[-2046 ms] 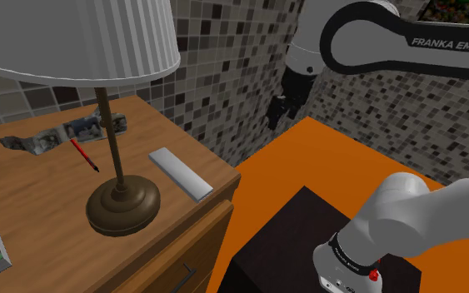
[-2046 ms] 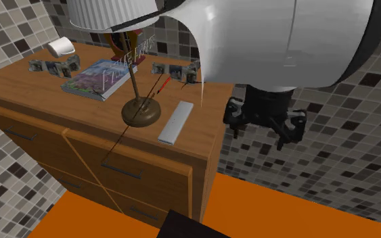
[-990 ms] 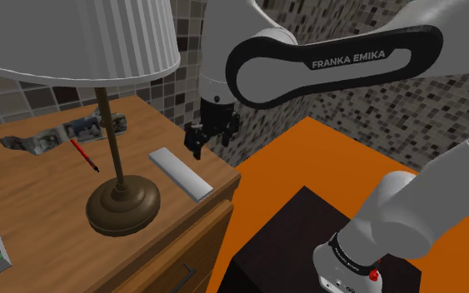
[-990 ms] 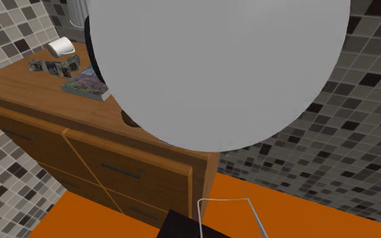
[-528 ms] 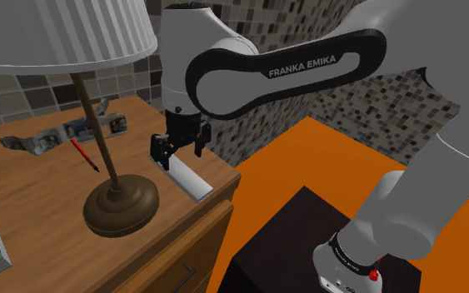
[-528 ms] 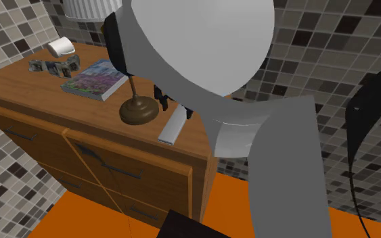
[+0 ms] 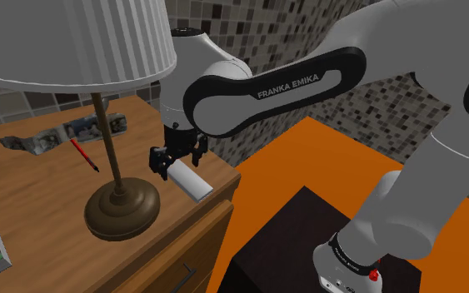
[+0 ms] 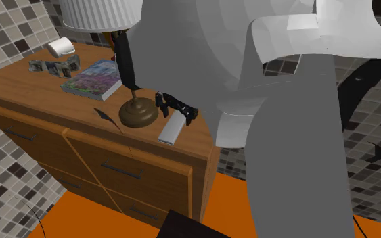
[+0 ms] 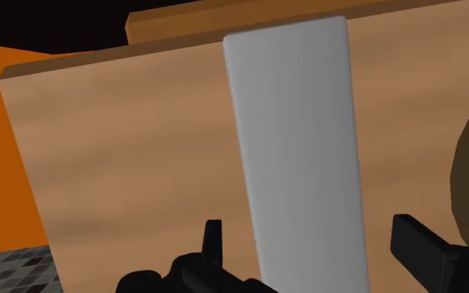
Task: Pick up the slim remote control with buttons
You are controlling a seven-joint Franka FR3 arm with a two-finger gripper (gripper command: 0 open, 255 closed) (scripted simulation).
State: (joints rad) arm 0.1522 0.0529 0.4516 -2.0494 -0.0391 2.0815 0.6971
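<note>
Wooden dresser top serves as the surface [image 7: 32, 196]; drawers below, orange floor [image 7: 307, 158] beside it, mosaic tile wall behind.

- Lamp: round brown base [image 7: 124, 208] with a thin stem, and a white pleated shade [image 7: 74, 42] overhanging much of the surface in the shoulder view.
- Red pen [image 7: 84, 156] lies behind the lamp stem, with a row of photo-textured blocks [image 7: 66, 133] farther back.
- Second exterior view: a book [image 8: 94, 79] with a purple cover lies flat and a small white cup [image 8: 61, 46] sits near the wall. Both are well apart from the work.

Remote [image 9: 299, 150]: a plain grey slab, no buttons drawn. It lies flat near the dresser's corner edge, just beside the lamp base. The lamp is the only close obstacle, on one flank of the approach.

Fingers [image 9: 420, 245]: spread wide and low over the surface, one on each side of the remote's far end, toward the wall. A strip of bare wood shows on both sides, so there is no contact and nothing is held.
</note>
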